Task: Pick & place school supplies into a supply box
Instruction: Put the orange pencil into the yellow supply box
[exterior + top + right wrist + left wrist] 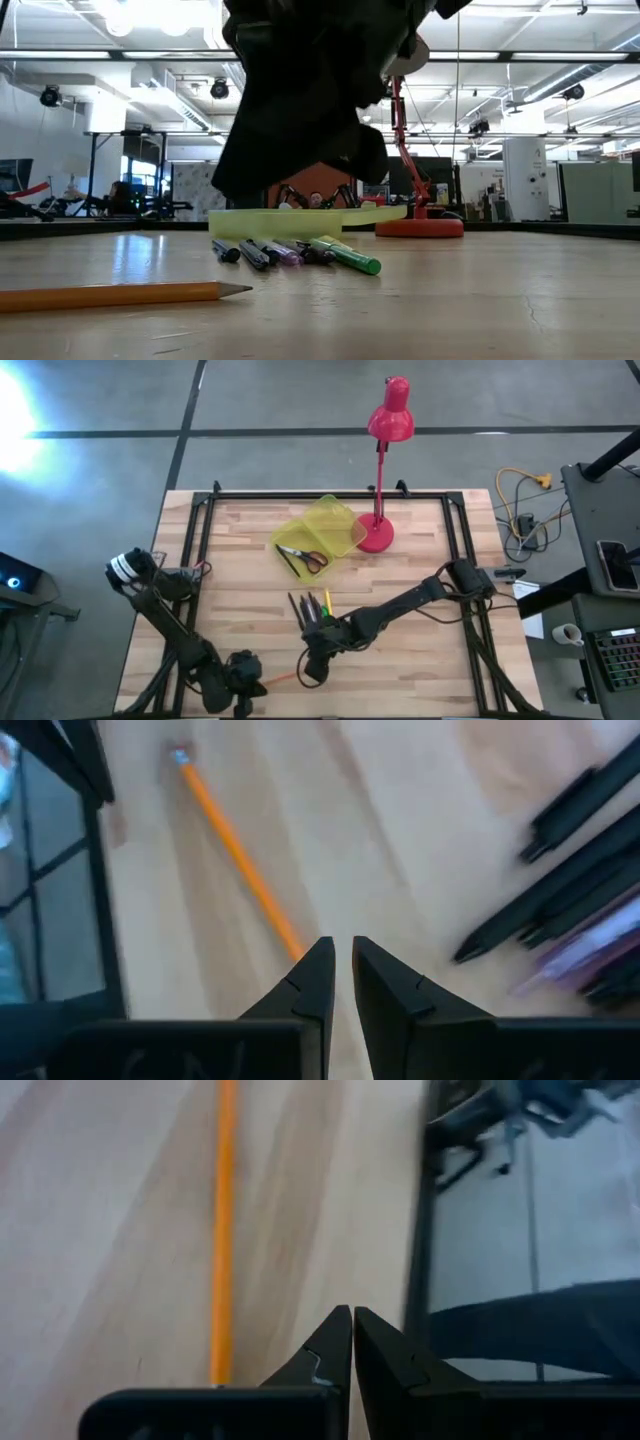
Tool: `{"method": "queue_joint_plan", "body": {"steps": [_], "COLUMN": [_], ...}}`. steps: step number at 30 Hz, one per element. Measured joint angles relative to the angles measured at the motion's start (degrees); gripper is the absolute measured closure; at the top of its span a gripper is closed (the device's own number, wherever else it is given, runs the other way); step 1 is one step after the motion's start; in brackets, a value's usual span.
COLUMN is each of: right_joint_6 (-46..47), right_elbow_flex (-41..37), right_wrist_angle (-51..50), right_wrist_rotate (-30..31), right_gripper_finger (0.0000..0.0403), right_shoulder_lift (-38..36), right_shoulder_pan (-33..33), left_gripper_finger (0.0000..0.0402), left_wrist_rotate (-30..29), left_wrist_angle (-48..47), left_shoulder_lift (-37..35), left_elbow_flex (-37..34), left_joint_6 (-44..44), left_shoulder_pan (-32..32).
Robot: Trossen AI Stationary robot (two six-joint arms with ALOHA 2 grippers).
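An orange pencil lies flat on the table near its near edge; it also shows in the low view. Several dark, green and yellow pens lie in a bunch mid-table. The yellow-green case lies open at the far middle with red-handled scissors inside. My right gripper hovers over the pencil's pointed end, fingers shut but for a narrow slit, empty. My left gripper is shut and empty beside the pencil, near the table's near edge.
A red desk lamp stands with its round base right of the case, its head beyond the far edge. A black frame rail runs along the table edge beside my left gripper. Bare wood lies to the right.
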Motion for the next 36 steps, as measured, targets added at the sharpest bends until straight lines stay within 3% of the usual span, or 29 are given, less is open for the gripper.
{"method": "queue_joint_plan", "body": {"steps": [10,16,32,36], "right_joint_6": [-3.9,-3.9,1.7,1.4], "right_elbow_flex": [-0.6,-0.7,-1.8,-2.7], "right_wrist_angle": [-1.1,-2.2,3.3,4.0], "right_wrist_rotate": [-1.3,-2.3,-1.9,0.6], "right_gripper_finger": [0.0369,0.0369,0.0369,0.0369], "right_shoulder_lift": [0.1,0.1,0.2,0.2], "right_shoulder_pan": [0.4,2.8,2.8,2.9], "left_gripper_finger": [0.0401,0.0401,0.0401,0.0401], "left_wrist_rotate": [0.3,-0.5,-2.5,-4.0], "left_wrist_angle": [0.8,-1.0,-3.3,-3.5], "left_shoulder_lift": [9.3,9.2,9.1,8.9], "left_elbow_flex": [2.8,2.4,1.5,1.4], "left_joint_6": [-8.1,-10.8,-6.4,-6.3], "left_shoulder_pan": [0.0,1.1,5.8,5.8]}}
